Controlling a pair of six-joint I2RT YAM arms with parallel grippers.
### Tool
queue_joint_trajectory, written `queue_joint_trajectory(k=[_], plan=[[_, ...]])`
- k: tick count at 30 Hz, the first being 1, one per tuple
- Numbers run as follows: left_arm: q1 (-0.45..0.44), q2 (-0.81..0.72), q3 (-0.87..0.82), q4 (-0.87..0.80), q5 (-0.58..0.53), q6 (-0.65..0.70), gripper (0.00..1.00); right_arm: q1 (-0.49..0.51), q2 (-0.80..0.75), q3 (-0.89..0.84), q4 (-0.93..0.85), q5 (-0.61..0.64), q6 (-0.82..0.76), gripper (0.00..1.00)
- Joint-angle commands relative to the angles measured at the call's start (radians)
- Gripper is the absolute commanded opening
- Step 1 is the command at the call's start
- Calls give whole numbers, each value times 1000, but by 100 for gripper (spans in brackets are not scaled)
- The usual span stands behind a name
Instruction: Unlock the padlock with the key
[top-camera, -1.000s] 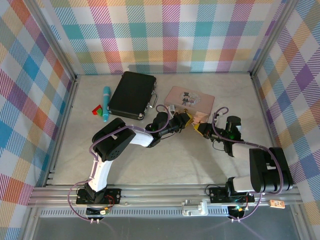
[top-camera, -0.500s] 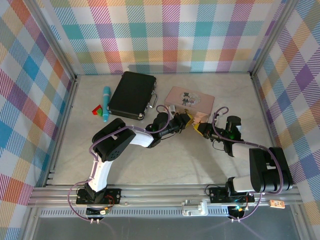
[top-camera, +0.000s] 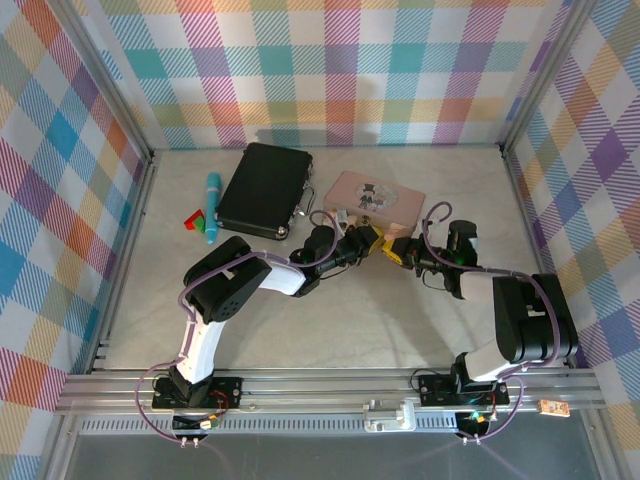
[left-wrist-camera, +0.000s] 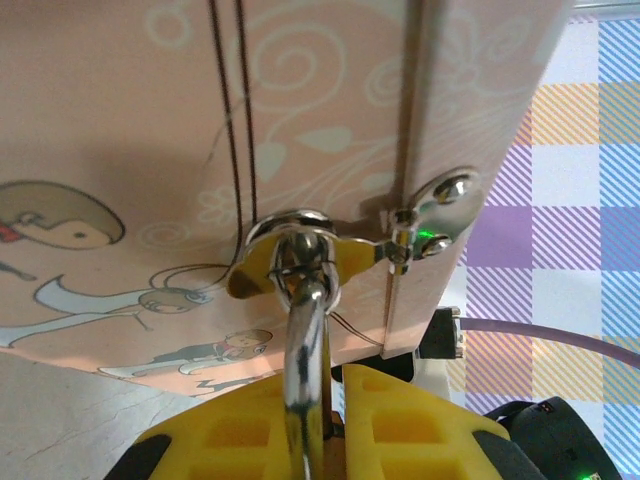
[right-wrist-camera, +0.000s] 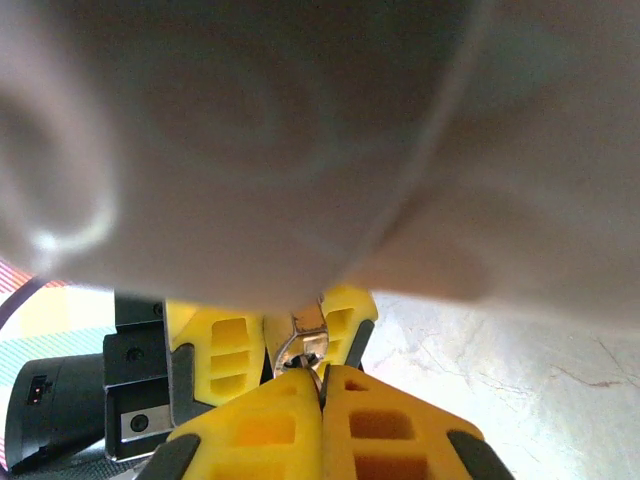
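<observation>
The padlock (left-wrist-camera: 305, 340) shows its thin silvery shackle at the lower centre of the left wrist view. The shackle stands upright, hooked through the silvery hasp loop (left-wrist-camera: 290, 225) on the pink tin (left-wrist-camera: 150, 120). Its body is hidden below. A small silvery piece (right-wrist-camera: 300, 350) sits at the lower centre of the right wrist view, key or shackle unclear.

The padlock (left-wrist-camera: 304, 335) hides its body inside the left claw (left-wrist-camera: 325, 405); the blur is probably the tin (right-wrist-camera: 300, 130).
</observation>
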Motion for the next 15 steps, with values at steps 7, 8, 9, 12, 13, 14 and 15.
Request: queue_joint_trajectory(k=[7, 8, 9, 12, 13, 14, 15], plan=[[-72, -85, 15, 199, 167, -54, 0, 97, -119, 12, -100, 383, -29, 0], [-74, -85, 11, 206, 161, -62, 0, 115, -137, 5, -115, 434, -32, 0], [-76, -86, 4, 210, 151, -68, 0, 129, -151, -2, -115, 468, -26, 0], [-76, -84, -15, 226, 120, -76, 0, 168, -175, -13, -111, 572, 10, 0], [-78, -85, -14, 232, 117, -78, 0, 179, -179, -12, -110, 596, 19, 0], [-77, -81, -8, 235, 118, -80, 0, 190, -178, -6, -106, 617, 28, 0], [-79, -79, 1, 235, 124, -82, 0, 199, -173, 4, -100, 625, 26, 0]])
